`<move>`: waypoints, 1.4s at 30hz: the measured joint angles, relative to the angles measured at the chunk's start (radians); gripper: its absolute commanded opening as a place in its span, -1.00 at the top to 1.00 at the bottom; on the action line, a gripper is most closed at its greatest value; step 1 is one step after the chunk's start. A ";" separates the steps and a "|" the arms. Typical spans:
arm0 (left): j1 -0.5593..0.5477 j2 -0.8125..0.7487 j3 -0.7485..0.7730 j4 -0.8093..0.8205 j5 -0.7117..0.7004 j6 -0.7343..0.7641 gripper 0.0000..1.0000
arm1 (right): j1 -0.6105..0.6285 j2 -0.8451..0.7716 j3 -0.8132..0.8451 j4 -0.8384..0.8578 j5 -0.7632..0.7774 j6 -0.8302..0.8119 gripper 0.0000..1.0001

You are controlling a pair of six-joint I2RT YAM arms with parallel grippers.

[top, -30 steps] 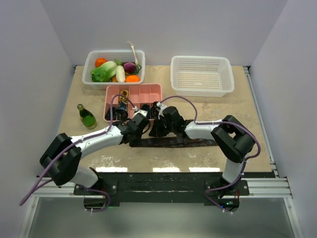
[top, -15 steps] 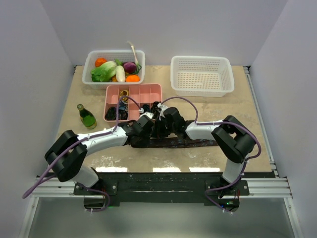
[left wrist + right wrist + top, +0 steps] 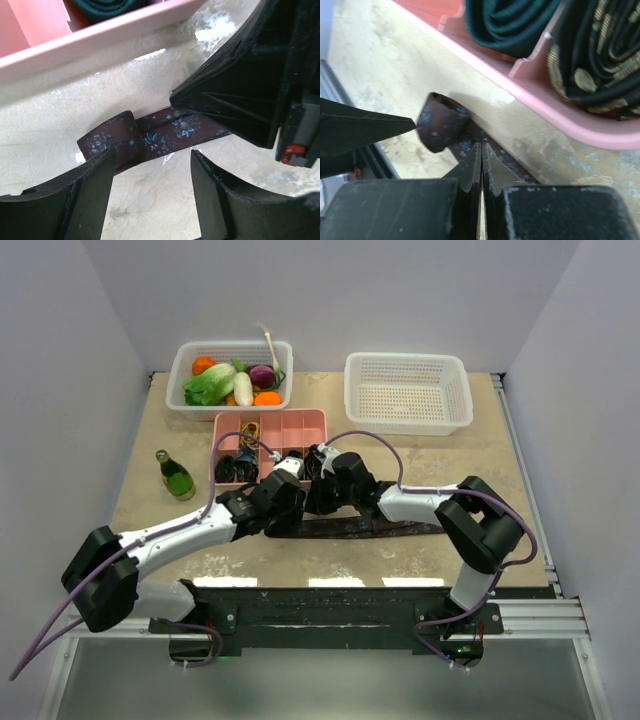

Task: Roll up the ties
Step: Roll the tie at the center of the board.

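Observation:
A dark maroon tie (image 3: 380, 528) with a blue flower print lies flat across the near middle of the table. Its left end is folded up into a small first turn (image 3: 127, 135), also shown in the right wrist view (image 3: 440, 122). My left gripper (image 3: 152, 162) is open and empty, its fingers standing just in front of that turn; in the top view (image 3: 283, 510) it sits at the tie's left end. My right gripper (image 3: 481, 148) is shut, its tips just above the flat tie just right of the turn. Rolled ties (image 3: 512, 20) lie in the pink tray (image 3: 300, 425).
The pink divided tray's near wall (image 3: 100, 37) runs close behind the tie. A green bottle (image 3: 177, 478) stands to the left. A basket of vegetables (image 3: 232, 375) is at the back left and a white basket (image 3: 408, 392) at the back right.
My left arm has swung its elbow down and to the left, and its gripper has risen slightly at the tie's left end. The right arm has hardly moved.

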 measured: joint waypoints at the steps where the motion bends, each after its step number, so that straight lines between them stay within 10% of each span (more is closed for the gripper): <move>1: 0.000 -0.013 0.000 0.000 0.000 -0.002 -0.35 | 0.000 -0.006 0.001 0.005 -0.007 0.000 1.00; 13: 0.048 -0.141 -0.040 -0.040 -0.029 -0.068 -0.63 | 0.062 0.013 0.085 0.046 -0.051 -0.002 1.00; 23: 0.352 -0.360 -0.183 -0.026 0.107 -0.100 -0.76 | 0.098 0.117 0.140 0.053 -0.067 -0.004 1.00; 42: 0.453 -0.308 -0.403 0.267 0.397 -0.137 -0.72 | 0.100 0.104 0.060 0.030 -0.029 -0.026 1.00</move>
